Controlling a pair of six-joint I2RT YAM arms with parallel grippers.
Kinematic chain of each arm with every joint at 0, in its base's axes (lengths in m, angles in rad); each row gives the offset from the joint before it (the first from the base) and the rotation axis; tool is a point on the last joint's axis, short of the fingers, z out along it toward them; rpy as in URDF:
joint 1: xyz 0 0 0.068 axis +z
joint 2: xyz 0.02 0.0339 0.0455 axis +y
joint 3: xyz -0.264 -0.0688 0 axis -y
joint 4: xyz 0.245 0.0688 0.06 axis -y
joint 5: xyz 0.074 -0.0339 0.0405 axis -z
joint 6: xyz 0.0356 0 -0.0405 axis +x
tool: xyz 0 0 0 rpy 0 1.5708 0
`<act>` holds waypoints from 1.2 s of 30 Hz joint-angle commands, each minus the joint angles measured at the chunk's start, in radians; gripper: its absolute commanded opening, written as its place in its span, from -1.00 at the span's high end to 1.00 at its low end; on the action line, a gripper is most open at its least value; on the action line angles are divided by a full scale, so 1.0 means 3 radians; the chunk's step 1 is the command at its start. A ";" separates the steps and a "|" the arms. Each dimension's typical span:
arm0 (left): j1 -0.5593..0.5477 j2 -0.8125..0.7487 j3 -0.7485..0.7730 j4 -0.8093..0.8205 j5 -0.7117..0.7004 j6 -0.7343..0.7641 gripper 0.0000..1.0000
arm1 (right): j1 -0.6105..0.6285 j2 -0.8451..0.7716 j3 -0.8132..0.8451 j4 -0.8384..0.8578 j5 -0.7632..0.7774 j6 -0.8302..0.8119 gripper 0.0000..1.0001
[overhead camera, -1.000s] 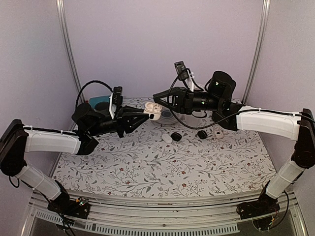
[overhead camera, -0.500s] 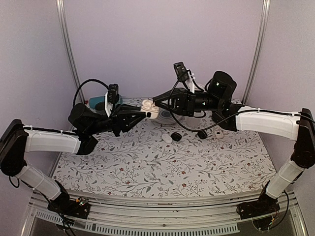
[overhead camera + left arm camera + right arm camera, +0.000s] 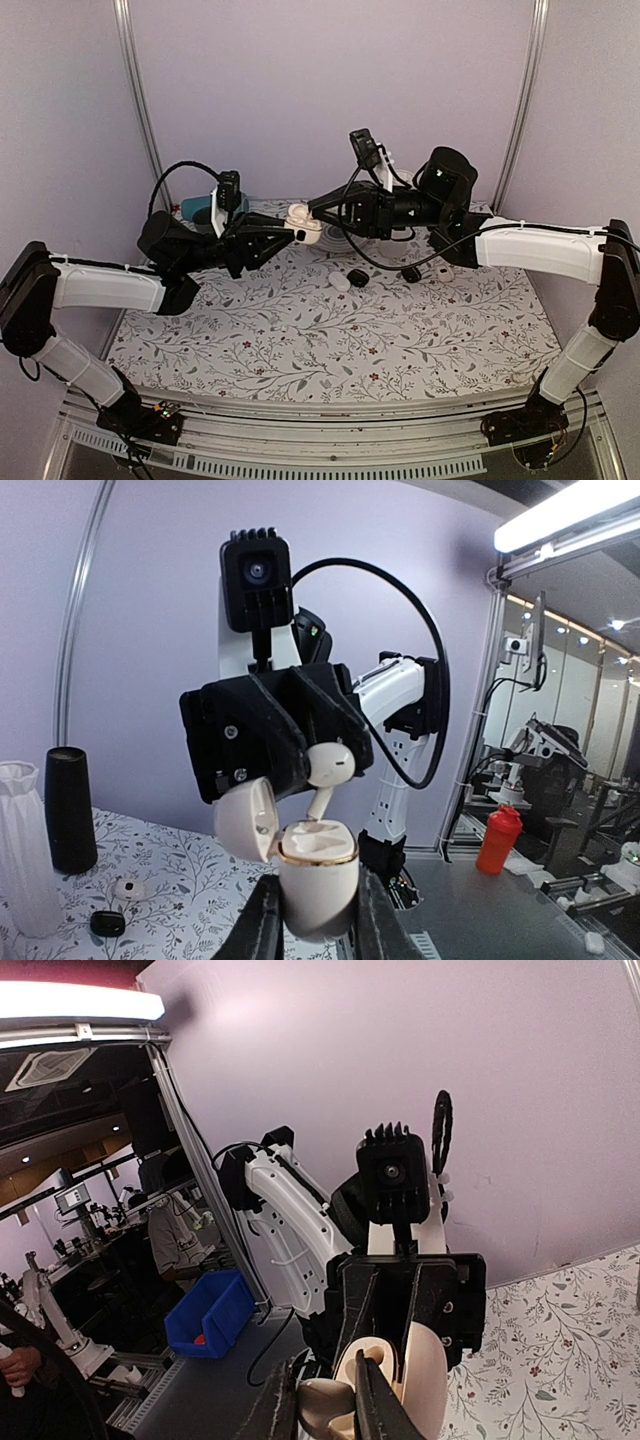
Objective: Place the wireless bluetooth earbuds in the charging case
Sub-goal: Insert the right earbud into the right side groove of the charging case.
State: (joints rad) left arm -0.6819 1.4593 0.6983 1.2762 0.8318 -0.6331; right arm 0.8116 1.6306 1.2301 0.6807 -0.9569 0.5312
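Left hand (image 3: 315, 925) is clamped tight on the open-lidded charging case (image 3: 318, 872), held above the worktop (image 3: 300, 320). One earbud (image 3: 333, 765) is pinched by the right hand (image 3: 316, 206) above the case, stem at its well.

Both my arms: glossy white link shells (image 3: 105, 288), matte black joint housings (image 3: 25, 300). My left gripper (image 3: 295, 232) and right gripper (image 3: 315, 203) are black and angular. Noted a black square wrist camera (image 3: 258, 572) on a white bracket (image 3: 233, 650), a looping black cable (image 3: 440, 680) and small screw heads (image 3: 232, 732).
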 commanded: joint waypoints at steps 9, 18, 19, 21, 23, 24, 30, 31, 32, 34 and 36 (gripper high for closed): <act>0.0022 0.0028 0.0041 0.0304 -0.0039 -0.0090 1.00 | 0.0037 0.0145 0.0034 0.0047 -0.0034 -0.0007 0.64; 0.0028 0.0120 0.0025 0.0379 -0.0119 -0.0073 1.00 | 0.0042 0.0198 0.0075 0.0044 -0.0013 0.0016 0.56; 0.0031 0.0125 0.0011 0.0411 -0.0121 -0.0087 1.00 | 0.0041 0.0205 0.0077 0.0046 -0.0011 0.0018 0.56; 0.0042 0.0139 -0.0009 0.0494 -0.0138 -0.0119 1.00 | 0.0042 0.0219 0.0081 0.0047 -0.0011 0.0024 0.56; 0.0056 0.0136 -0.0019 0.0506 -0.0144 -0.0124 1.00 | 0.0039 0.0222 0.0070 0.0044 0.0006 0.0024 0.55; 0.0064 0.0132 -0.0025 0.0517 -0.0141 -0.0126 1.00 | 0.0040 0.0227 0.0070 0.0040 0.0017 0.0024 0.55; 0.0083 0.0183 -0.0044 0.0585 -0.0126 -0.0151 1.00 | 0.0045 0.0306 0.0113 -0.0045 0.0176 0.0029 0.56; 0.0095 0.0195 -0.0058 0.0618 -0.0135 -0.0165 1.00 | 0.0042 0.0317 0.0115 -0.0061 0.0204 0.0029 0.56; 0.0106 0.0208 -0.0064 0.0644 -0.0139 -0.0178 1.00 | 0.0041 0.0320 0.0117 -0.0118 0.0262 0.0020 0.57; 0.0127 0.0236 -0.0072 0.0687 -0.0139 -0.0205 1.00 | 0.0039 0.0337 0.0137 -0.0234 0.0360 -0.0024 0.59; 0.0151 0.0264 -0.0078 0.0713 -0.0139 -0.0229 1.00 | 0.0024 0.0355 0.0144 -0.0298 0.0429 -0.0068 0.60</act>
State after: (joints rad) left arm -0.6468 1.5253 0.6773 1.3930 0.7975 -0.6819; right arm 0.8173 1.7039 1.2533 0.6827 -0.8963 0.5323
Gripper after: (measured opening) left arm 0.198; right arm 0.206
